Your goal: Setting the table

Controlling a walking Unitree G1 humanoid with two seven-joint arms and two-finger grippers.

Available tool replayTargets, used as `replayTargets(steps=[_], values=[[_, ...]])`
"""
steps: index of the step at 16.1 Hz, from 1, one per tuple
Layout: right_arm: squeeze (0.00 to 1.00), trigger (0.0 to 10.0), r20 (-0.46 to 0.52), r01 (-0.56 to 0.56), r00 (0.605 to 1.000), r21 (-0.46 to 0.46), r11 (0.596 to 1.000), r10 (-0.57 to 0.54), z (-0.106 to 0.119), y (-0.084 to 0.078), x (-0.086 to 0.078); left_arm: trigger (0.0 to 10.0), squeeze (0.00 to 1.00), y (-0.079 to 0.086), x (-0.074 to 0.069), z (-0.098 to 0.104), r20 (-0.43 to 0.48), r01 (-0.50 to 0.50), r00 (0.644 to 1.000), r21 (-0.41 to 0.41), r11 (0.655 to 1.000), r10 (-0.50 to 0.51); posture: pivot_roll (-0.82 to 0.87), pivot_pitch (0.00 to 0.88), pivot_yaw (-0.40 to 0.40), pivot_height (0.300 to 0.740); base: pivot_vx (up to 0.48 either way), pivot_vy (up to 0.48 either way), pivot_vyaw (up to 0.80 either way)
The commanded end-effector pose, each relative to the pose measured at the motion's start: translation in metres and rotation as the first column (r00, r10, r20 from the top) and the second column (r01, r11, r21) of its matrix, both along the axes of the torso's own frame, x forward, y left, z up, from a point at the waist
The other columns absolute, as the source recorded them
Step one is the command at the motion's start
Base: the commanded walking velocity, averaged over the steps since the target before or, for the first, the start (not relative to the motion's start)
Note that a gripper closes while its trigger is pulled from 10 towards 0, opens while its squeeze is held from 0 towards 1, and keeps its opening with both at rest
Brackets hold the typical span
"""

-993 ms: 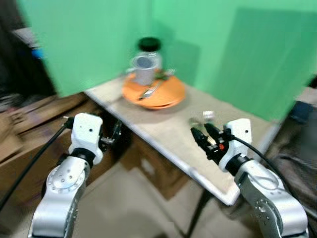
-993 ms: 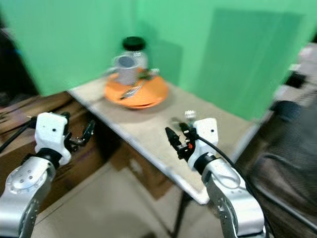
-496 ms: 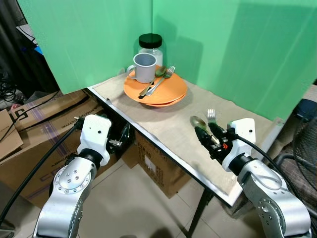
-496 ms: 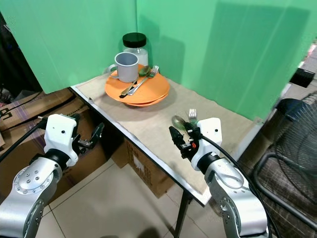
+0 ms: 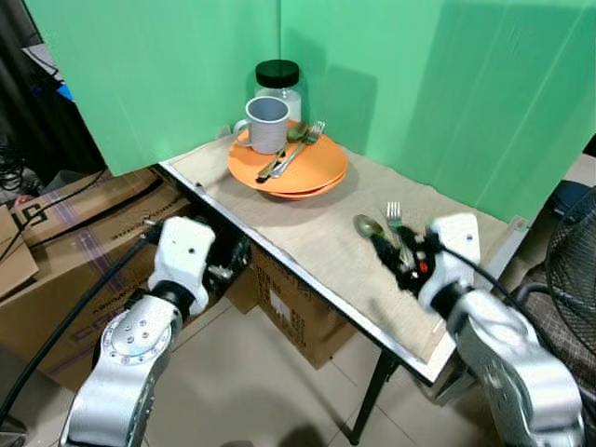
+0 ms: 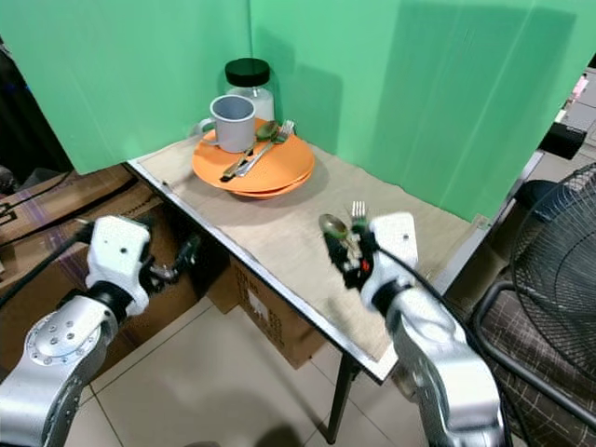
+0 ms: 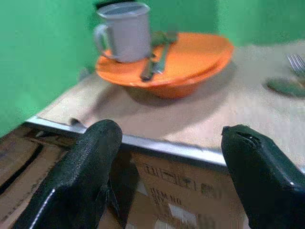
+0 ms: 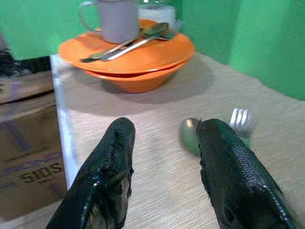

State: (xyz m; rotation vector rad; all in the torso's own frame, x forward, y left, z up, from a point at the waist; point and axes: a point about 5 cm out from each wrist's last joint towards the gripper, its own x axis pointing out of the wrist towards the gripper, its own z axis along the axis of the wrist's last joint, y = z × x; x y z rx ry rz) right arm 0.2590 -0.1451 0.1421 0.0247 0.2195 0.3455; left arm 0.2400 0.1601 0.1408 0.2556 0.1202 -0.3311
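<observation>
Two stacked orange plates (image 5: 307, 172) sit at the far end of the beige-covered table (image 5: 317, 242). They carry a grey mug (image 5: 267, 124), a spoon and a fork (image 5: 296, 154). A second spoon (image 5: 367, 224) and fork (image 5: 393, 215) lie on the cloth nearer me. My right gripper (image 5: 393, 256) hovers open over the cloth just short of them; in its wrist view the spoon (image 8: 189, 136) and fork (image 8: 239, 119) lie between and beyond the fingers (image 8: 112, 167). My left gripper (image 7: 170, 131) is open, raised above table height in front of the table's metal edge (image 7: 152, 143).
A glass jar with a black lid (image 5: 279, 82) stands behind the mug. Green screens (image 5: 168, 74) wall the table's back. Cardboard boxes (image 5: 65, 242) sit under and left of the table. A fan's wire guard (image 6: 549, 251) stands on the right, on a tiled floor.
The view has steadied from blur and shifted slightly. My right gripper has moved forward over the cloth, closer to the lying spoon and fork. The left arm has hardly moved.
</observation>
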Motion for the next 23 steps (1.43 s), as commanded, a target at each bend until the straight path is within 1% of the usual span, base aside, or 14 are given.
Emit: replayTargets(steps=[1, 4, 7, 10, 11, 12, 14, 15, 16, 17, 18, 20, 21, 23], values=[[1.0, 10.0, -0.056, 0.023, 0.998, -0.009, 1.0, -0.023, -0.004, 0.001, 0.008, 10.0, 0.0, -0.001, -0.004, -0.01, -0.067, 0.074, 0.995, 0.027, 0.997, -0.072, 0.12, 0.0, 0.026, 0.74, 0.0, 0.0, 0.0], [1.0, 10.0, -0.14, 0.025, 0.99, -0.065, 0.998, -0.034, -0.01, 0.008, 0.027, 10.0, 0.0, 0.002, -0.011, -0.017, -0.138, 0.185, 0.975, 0.049, 0.982, -0.176, 0.14, 0.0, 0.012, 0.74, 0.0, 0.0, 0.0], [1.0, 10.0, -0.186, 0.078, 0.977, -0.148, 0.986, -0.105, -0.018, 0.014, 0.056, 10.0, 0.0, -0.006, -0.014, -0.021, -0.18, 0.335, 0.929, 0.04, 0.941, -0.324, 0.15, 0.0, -0.004, 0.74, 0.0, 0.0, 0.0], [1.0, 10.0, -0.222, 0.122, 0.961, -0.191, 0.974, -0.164, -0.023, 0.005, 0.068, 10.0, 0.0, -0.012, -0.015, -0.022, -0.18, 0.353, 0.923, 0.038, 0.935, -0.341, 0.15, 0.0, -0.008, 0.74, 0.0, 0.0, 0.0], [0.48, 10.0, -0.222, 0.14, 0.958, -0.201, 0.97, -0.184, -0.021, -0.002, 0.074, 10.0, 0.0, -0.014, -0.016, -0.023, -0.182, 0.364, 0.918, 0.038, 0.931, -0.352, 0.14, 0.0, -0.006, 0.74, 0.0, 0.0, 0.0], [0.0, 10.0, -0.221, 0.158, 0.954, -0.206, 0.966, -0.204, -0.02, -0.007, 0.078, 10.0, 0.0, -0.015, -0.016, -0.023, -0.183, 0.37, 0.916, 0.04, 0.928, -0.358, 0.14, 0.0, -0.004, 0.74, 0.0, 0.0, 0.0], [0.0, 10.0, -0.18, 0.134, 0.969, -0.181, 0.974, -0.166, -0.012, -0.012, 0.084, 10.0, 0.0, -0.016, -0.016, -0.024, -0.182, 0.378, 0.913, 0.042, 0.925, -0.365, 0.14, 0.0, -0.001, 0.74, 0.0, 0.0, 0.0], [0.0, 10.0, -0.125, 0.045, 0.99, -0.158, 0.986, -0.065, -0.003, -0.012, 0.086, 10.0, 0.0, -0.019, -0.016, -0.024, -0.182, 0.389, 0.909, 0.043, 0.92, -0.375, 0.14, 0.0, -0.001, 0.74, 0.0, 0.0, 0.0], [0.0, 10.0, -0.098, -0.045, 0.995, -0.161, 0.986, 0.029, 0.001, -0.014, 0.085, 10.0, 0.0, -0.022, -0.017, -0.025, -0.185, 0.409, 0.9, 0.04, 0.912, -0.396, 0.13, 0.0, 0.004, 0.74, 0.0, 0.0, 0.0], [0.0, 10.0, -0.094, -0.171, 0.983, -0.189, 0.967, 0.155, 0.001, -0.016, 0.083, 10.0, 0.0, -0.029, -0.018, -0.027, -0.201, 0.455, 0.874, 0.021, 0.89, -0.442, 0.12, 0.0, 0.009, 0.74, 0.0, 0.0, 0.0], [0.0, 10.0, -0.095, -0.193, 0.98, -0.196, 0.962, 0.177, 0.001, -0.017, 0.083, 10.0, 0.0, -0.031, -0.018, -0.027, -0.204, 0.465, 0.868, 0.018, 0.885, -0.452, 0.12, 0.0, 0.009, 0.74, 0.0, 0.0, 0.0], [0.0, 10.0, -0.16, -0.317, 0.946, -0.261, 0.912, 0.283, -0.007, -0.018, 0.083, 10.0, 0.0, -0.04, -0.021, -0.033, -0.241, 0.534, 0.819, -0.014, 0.845, -0.521, 0.11, 0.0, 0.009, 0.74, 0.0, 0.0, 0.0], [0.0, 10.0, -0.17, -0.327, 0.942, -0.267, 0.907, 0.29, -0.008, -0.019, 0.084, 10.0, 0.0, -0.041, -0.021, -0.033, -0.241, 0.537, 0.817, -0.017, 0.844, -0.524, 0.11, 0.0, 0.009, 0.74, 0.0, 0.0, 0.0], [0.0, 10.0, -0.254, -0.395, 0.91, -0.299, 0.869, 0.327, -0.018, -0.019, 0.083, 10.0, 0.0, -0.043, -0.018, -0.033, -0.242, 0.542, 0.814, -0.012, 0.84, -0.528, 0.11, 0.0, 0.002, 0.74, 0.0, 0.0, 0.0]])
